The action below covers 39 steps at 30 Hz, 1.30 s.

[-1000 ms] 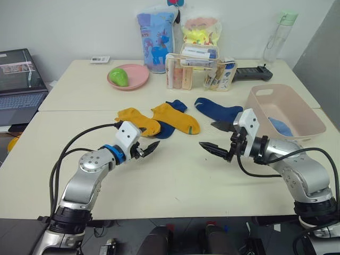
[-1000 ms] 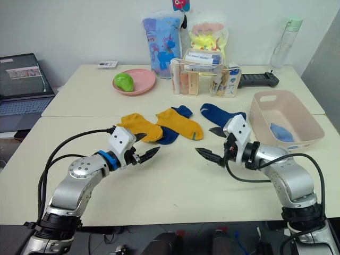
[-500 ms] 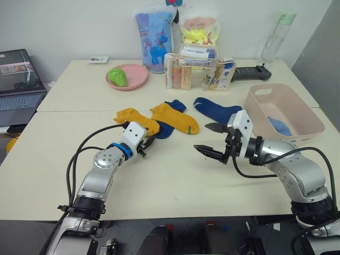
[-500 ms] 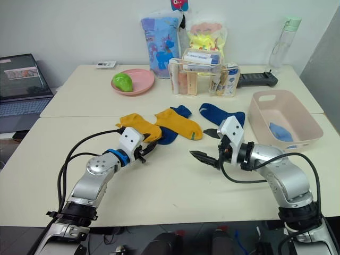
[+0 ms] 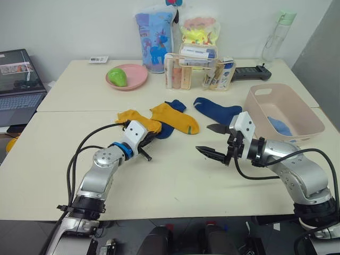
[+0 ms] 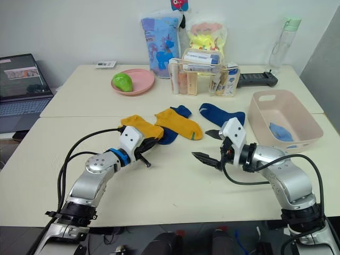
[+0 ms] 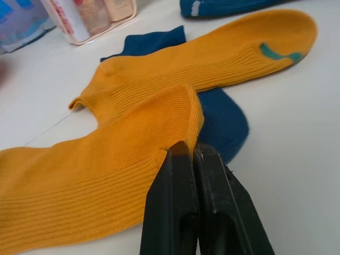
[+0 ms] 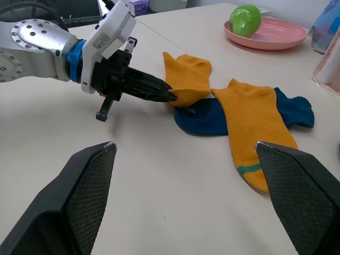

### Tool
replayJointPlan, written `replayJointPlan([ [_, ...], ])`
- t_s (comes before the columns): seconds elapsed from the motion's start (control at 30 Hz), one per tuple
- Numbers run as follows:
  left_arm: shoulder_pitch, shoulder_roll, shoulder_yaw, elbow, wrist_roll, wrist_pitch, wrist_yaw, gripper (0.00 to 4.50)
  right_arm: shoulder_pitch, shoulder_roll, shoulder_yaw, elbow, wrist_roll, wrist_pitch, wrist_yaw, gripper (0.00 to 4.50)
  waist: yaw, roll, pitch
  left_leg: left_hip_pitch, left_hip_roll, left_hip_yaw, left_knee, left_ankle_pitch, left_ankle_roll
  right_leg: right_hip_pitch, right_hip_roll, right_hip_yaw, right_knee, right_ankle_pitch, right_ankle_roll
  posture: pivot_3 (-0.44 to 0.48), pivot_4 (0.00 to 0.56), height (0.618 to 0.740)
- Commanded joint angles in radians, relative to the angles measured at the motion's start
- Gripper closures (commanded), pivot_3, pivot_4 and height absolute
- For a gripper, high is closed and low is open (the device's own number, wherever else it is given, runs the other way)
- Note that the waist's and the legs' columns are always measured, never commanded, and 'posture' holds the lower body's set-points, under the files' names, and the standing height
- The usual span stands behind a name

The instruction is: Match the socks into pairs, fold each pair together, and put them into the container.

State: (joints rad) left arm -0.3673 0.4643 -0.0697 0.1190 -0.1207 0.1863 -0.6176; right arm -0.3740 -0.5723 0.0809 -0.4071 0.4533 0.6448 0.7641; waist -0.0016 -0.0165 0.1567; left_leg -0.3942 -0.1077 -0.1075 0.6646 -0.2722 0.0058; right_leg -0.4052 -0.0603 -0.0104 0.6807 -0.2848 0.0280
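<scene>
Two mustard yellow socks lie mid-table: the left one (image 5: 134,117) and the right one (image 5: 175,118), both partly over a navy sock (image 5: 166,129). My left gripper (image 5: 151,136) is shut, pinching the near edge of the left yellow sock (image 7: 106,175). A second navy sock (image 5: 217,110) lies flat further right. My right gripper (image 5: 204,139) hovers open and empty over bare table, in front of that navy sock. The pale pink container (image 5: 264,92) stands at the right with a light blue sock (image 5: 279,126) inside.
A round pink plate (image 5: 135,78) with a green fruit, a clear organiser box (image 5: 197,71), two printed bags and a bottle (image 5: 276,37) line the far side. A laptop (image 5: 18,79) sits at the left. A black device (image 5: 253,73) lies behind the container.
My left gripper reached forward to the left yellow sock and closed on its edge. The right gripper stayed open, shifting only slightly.
</scene>
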Motion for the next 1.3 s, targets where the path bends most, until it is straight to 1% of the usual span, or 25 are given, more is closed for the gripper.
replayJointPlan([
  [0.03,0.045,0.025,0.012,-0.263,-0.184,0.166,-0.125,4.46,-0.018,0.002,-0.019,-0.025,0.014,-0.008,-0.003,0.00,-0.001,0.000,0.000,0.000,0.000,0.000,0.000,0.000,0.000,0.000,0.000,0.000,0.000,0.000,0.000,0.000,0.150,0.740],
  [0.1,0.062,0.045,-0.002,-0.385,-0.277,0.294,-0.169,4.46,-0.021,-0.004,-0.025,-0.017,0.010,-0.011,-0.002,0.00,-0.002,0.000,0.000,0.000,0.000,0.000,0.000,0.000,0.000,0.000,0.000,0.000,0.000,0.000,0.000,0.000,0.150,0.740],
  [0.2,0.069,0.082,-0.043,-0.477,-0.322,0.408,-0.208,4.46,-0.034,-0.019,-0.041,0.005,0.005,-0.016,0.005,0.00,-0.001,0.000,0.000,0.000,0.000,0.000,0.000,0.000,0.000,0.000,0.000,0.000,0.000,0.000,0.000,0.000,0.150,0.740],
  [0.33,0.042,0.065,-0.055,-0.527,-0.409,0.533,-0.203,4.46,-0.050,-0.042,-0.062,0.029,0.006,-0.021,0.013,0.00,-0.001,0.000,0.000,0.000,0.000,0.000,0.000,0.000,0.000,0.001,0.000,0.000,0.000,0.000,0.000,0.000,0.150,0.740],
  [0.4,0.039,0.068,-0.060,-0.533,-0.419,0.555,-0.204,4.46,-0.051,-0.048,-0.065,0.031,0.009,-0.021,0.013,0.00,-0.001,0.000,0.000,0.000,0.000,0.000,0.000,0.000,0.000,0.000,0.000,0.000,0.000,0.000,0.000,0.000,0.150,0.740],
  [0.43,0.039,0.072,-0.078,-0.517,-0.395,0.535,-0.211,4.46,-0.053,-0.053,-0.070,0.035,0.007,-0.022,0.014,0.00,-0.001,0.000,0.000,0.000,0.000,0.000,0.000,0.000,0.000,0.000,0.000,0.000,0.000,0.000,0.000,0.000,0.150,0.740],
  [0.53,0.030,0.064,-0.094,-0.487,-0.384,0.518,-0.226,3.85,-0.053,-0.066,-0.084,0.041,0.010,-0.018,0.013,0.00,0.000,0.000,0.000,0.000,0.000,0.000,0.000,0.000,0.000,0.000,0.000,0.000,0.000,0.000,0.000,0.000,0.150,0.740],
  [0.67,0.023,0.074,-0.061,-0.495,-0.416,0.548,-0.230,2.59,-0.042,-0.064,-0.083,0.036,0.010,-0.014,0.009,0.00,0.000,0.000,0.000,0.000,0.000,0.000,0.000,0.000,0.000,0.000,0.000,0.000,0.000,0.000,0.000,0.000,0.150,0.740],
  [0.77,0.032,0.108,-0.022,-0.478,-0.417,0.541,-0.243,1.64,-0.022,-0.049,-0.076,0.024,0.014,-0.011,-0.003,0.00,0.000,0.000,0.000,0.000,0.000,0.000,0.000,0.000,0.000,0.000,0.000,0.000,0.000,0.000,0.000,0.000,0.150,0.740],
  [0.87,0.016,0.130,0.041,-0.395,-0.374,0.481,-0.208,0.70,0.016,-0.018,-0.061,-0.004,0.022,0.007,-0.030,0.00,0.001,0.000,0.000,0.000,0.001,0.000,0.000,0.000,0.000,0.000,0.000,0.000,0.000,0.000,0.000,0.000,0.150,0.740],
  [0.93,-0.021,0.129,0.065,-0.275,-0.294,0.385,-0.151,0.09,0.047,0.014,-0.027,-0.019,-0.001,0.041,-0.080,0.00,0.001,0.000,0.000,0.000,0.001,0.000,0.000,0.000,0.000,0.000,0.000,0.000,0.000,0.000,0.000,0.000,0.150,0.740],
  [1.0,-0.042,0.135,0.068,-0.178,-0.239,0.302,-0.142,0.03,0.069,0.049,-0.001,-0.028,-0.016,0.107,-0.150,0.00,0.002,0.000,0.000,0.000,0.000,0.000,0.000,0.000,0.000,0.000,0.000,0.000,0.000,0.000,0.000,0.000,0.150,0.740],
  [1.07,-0.052,0.139,0.058,-0.120,-0.199,0.248,-0.145,0.03,0.078,0.076,0.003,-0.034,-0.014,0.152,-0.195,0.00,0.001,0.000,0.000,0.000,0.000,0.000,0.000,0.000,0.000,0.000,0.000,0.000,0.000,0.000,0.000,0.000,0.150,0.740],
  [1.17,-0.088,0.132,0.037,0.026,-0.125,0.175,-0.135,0.03,0.098,0.108,0.043,-0.021,-0.043,0.154,-0.234,0.00,0.001,0.000,0.000,0.000,0.000,0.000,0.000,0.000,0.000,0.000,0.000,0.000,-0.001,0.000,0.000,0.000,0.150,0.740],
  [1.3,-0.109,0.132,-0.002,0.136,-0.063,0.115,-0.163,0.03,0.099,0.113,0.100,0.006,-0.075,0.204,-0.253,0.00,0.000,0.000,0.000,0.000,0.000,0.000,0.000,0.000,0.000,0.000,0.000,0.000,0.000,0.000,0.000,0.000,0.150,0.740],
])
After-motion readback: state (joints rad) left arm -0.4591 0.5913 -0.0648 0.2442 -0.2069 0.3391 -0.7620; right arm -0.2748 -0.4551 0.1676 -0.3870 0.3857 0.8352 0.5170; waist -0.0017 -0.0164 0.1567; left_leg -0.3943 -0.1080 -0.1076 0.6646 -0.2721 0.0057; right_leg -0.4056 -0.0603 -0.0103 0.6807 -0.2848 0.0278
